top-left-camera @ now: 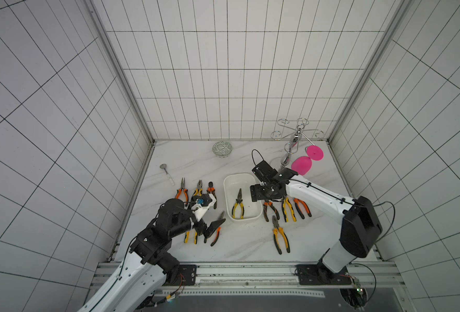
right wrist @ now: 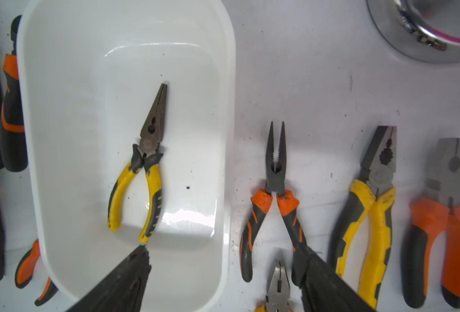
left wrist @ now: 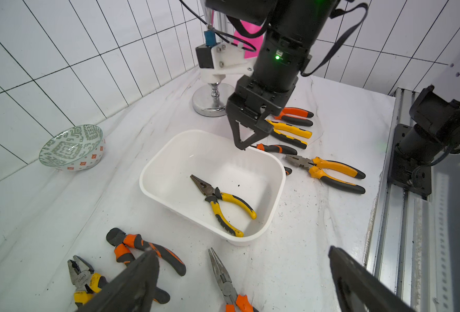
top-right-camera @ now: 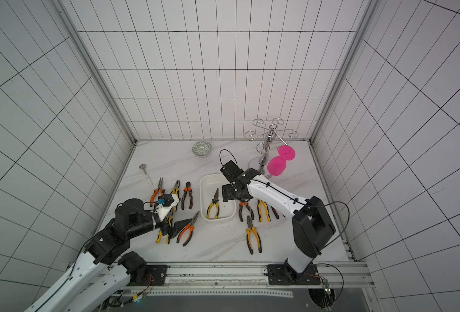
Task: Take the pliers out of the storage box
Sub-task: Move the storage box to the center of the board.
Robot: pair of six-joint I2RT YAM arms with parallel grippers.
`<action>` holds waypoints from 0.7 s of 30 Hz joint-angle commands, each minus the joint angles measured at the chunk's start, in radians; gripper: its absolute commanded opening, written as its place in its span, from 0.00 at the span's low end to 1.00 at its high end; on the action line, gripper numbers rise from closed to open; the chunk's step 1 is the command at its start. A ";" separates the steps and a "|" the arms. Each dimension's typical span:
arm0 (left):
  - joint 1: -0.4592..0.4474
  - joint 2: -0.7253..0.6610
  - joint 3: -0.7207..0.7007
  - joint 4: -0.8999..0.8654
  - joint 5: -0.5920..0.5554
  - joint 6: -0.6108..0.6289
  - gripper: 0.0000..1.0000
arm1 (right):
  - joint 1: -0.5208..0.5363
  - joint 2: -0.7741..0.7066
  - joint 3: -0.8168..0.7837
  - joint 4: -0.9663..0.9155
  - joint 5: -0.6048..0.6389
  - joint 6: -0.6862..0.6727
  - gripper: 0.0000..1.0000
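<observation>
One pair of yellow-handled pliers [right wrist: 145,162] is lying flat on the floor of the storage box [right wrist: 230,129], nose pointing to 12 o'clock and handles to 6 o'clock in both top views, while the other pliers are lying out on the table [top-left-camera: 250,243] at the box's 9 and 3 o'clock. The right gripper [right wrist: 222,248] is hanging over the box's 3 o'clock rim with its claw apart and empty, one finger over the box floor and the other over the orange-handled pliers [right wrist: 276,173] just outside the wall. The step in hand is probably the reach for this pair. To do it well, the claw should be sliding toward 9 o'clock until both fingers are inside the walls. It should then be straddling the handles just below the joint, where they run close together, and sinking almost to the floor before pinching. The lift should be going straight up, since the light box is likely to skid or tip if a finger catches its rim. The right arm is reaching from the table's 5 o'clock edge toward 10 o'clock, its wrist bent so the fingers are pointing straight down. The left gripper [left wrist: 241,250] is hovering high at the box's 8 o'clock, claw spread wide and holding nothing, behind a folded elbow.
</observation>
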 commanded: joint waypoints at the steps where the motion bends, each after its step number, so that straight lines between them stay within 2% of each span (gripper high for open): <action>1: -0.004 -0.016 -0.022 -0.030 -0.026 0.021 0.99 | 0.008 0.096 0.128 -0.047 0.038 0.024 0.82; 7: -0.004 -0.020 -0.043 -0.016 -0.058 0.001 0.99 | 0.013 0.271 0.286 -0.069 0.037 0.050 0.71; 16: -0.004 -0.004 -0.049 -0.014 -0.029 0.014 0.99 | 0.041 0.487 0.494 -0.116 0.003 0.056 0.68; 21: -0.004 -0.011 -0.047 -0.016 -0.032 0.014 0.99 | 0.061 0.509 0.551 -0.163 0.055 0.045 0.67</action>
